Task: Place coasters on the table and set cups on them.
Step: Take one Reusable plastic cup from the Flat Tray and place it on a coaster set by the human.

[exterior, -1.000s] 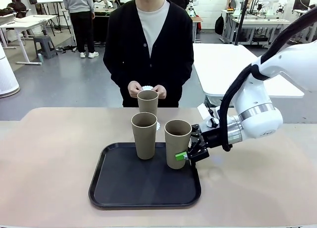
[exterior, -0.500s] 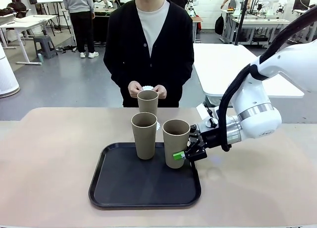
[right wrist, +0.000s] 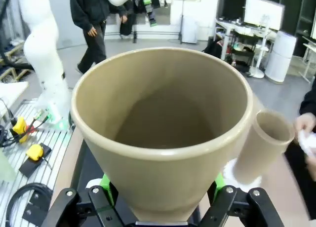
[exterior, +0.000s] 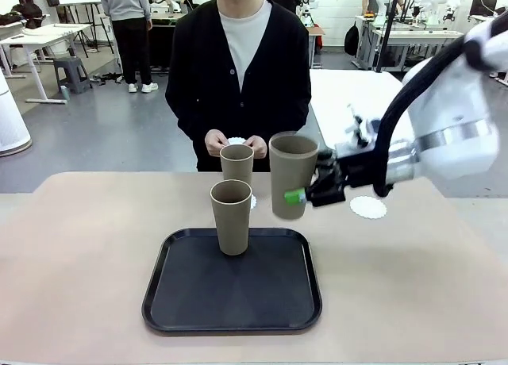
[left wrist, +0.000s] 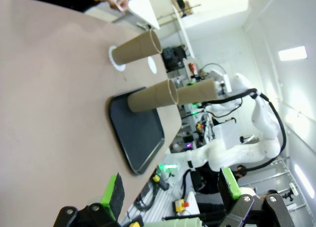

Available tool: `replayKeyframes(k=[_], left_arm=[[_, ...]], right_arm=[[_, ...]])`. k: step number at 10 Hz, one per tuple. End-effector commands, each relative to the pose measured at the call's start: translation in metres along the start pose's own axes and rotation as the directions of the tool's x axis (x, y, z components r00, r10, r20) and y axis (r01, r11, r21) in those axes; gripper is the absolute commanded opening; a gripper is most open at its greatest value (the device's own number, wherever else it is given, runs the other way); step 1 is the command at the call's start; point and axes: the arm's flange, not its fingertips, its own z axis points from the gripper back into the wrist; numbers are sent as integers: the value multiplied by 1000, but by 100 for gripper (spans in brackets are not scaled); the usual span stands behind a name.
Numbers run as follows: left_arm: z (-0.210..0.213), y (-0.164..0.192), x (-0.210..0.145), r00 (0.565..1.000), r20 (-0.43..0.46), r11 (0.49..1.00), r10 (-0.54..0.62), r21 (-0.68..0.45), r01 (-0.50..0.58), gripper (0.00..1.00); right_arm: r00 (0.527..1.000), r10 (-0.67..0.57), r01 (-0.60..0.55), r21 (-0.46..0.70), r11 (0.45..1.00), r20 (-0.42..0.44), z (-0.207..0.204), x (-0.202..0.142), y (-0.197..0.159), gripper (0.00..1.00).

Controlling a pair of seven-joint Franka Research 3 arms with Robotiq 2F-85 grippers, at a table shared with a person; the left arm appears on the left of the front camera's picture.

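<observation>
Right pincer (exterior: pixel 304 197) is pinching the held cup (exterior: pixel 293 174) low on its wall, green pads (right wrist: pixel 105 180) on either side of the taper near the base. Cup is upright, long axis vertical. It looks clear of the bench (exterior: pixel 79 246), just past the far-right corner of the black tray (exterior: pixel 230 317).

Key relation: bare coaster (exterior: pixel 367 207) lies flat on the bench near the held cup, to its right, under the right arm's wrist. So the target sits right of the pincer. Whether it's also a bit farther back, can't tell from the front view. The right arm is much the nearer one. Left pincer (left wrist: pixel 173 197) is spread and empty, well apart, looking across the bench from the left side.

Other cups:
- tray cup (exterior: pixel 231 217): upright toward the tray's far edge, no coaster under it.
- far cup (exterior: pixel 236 165): on the bench beyond the tray, far coaster (exterior: pixel 252 201) showing at its base.

A person's hand (exterior: pixel 255 146) at the far edge holds a spare coaster (exterior: pixel 236 140).

Materials:
- Cups: matte beige-brown, tapered, no handle, smooth rigid wall. My guess is the taper lets a hard squeeze creep the grip.
- Coasters: thin white discs with scalloped rims. They look light and would likely skid if the cup's base drags in sideways, so come down vertically.
- Bench top: smooth tan.
</observation>
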Motion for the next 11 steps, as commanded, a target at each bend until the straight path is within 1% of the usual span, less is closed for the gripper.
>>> replayKeyframes(k=[1,2,3,4,9,10,11], left_arm=[[0,-1,-2,1000,0,1000,3,4,-3,100],[0,-1,-2,1000,0,1000,3,4,-3,100],[0,-1,-2,1000,0,1000,3,4,-3,100],[0,-1,-2,1000,0,1000,3,4,-3,100],[0,-1,-2,1000,0,1000,3,4,-3,100],[0,-1,-2,1000,0,1000,3,4,-3,100],[0,-1,-2,1000,0,1000,3,4,-3,100]], right_arm=[[999,-12,10,-63,998,-39,13,30,11,0],[999,-19,16,-69,997,-50,16,41,9,0],[997,-38,32,-72,997,-73,16,45,9,0],[1000,14,-15,-65,998,-9,22,47,8,0],[1000,14,-15,-65,998,-9,22,47,8,0],[1000,0,-2,-69,998,-26,21,49,9,83],[999,-22,19,-98,995,-29,49,42,-14,83]])
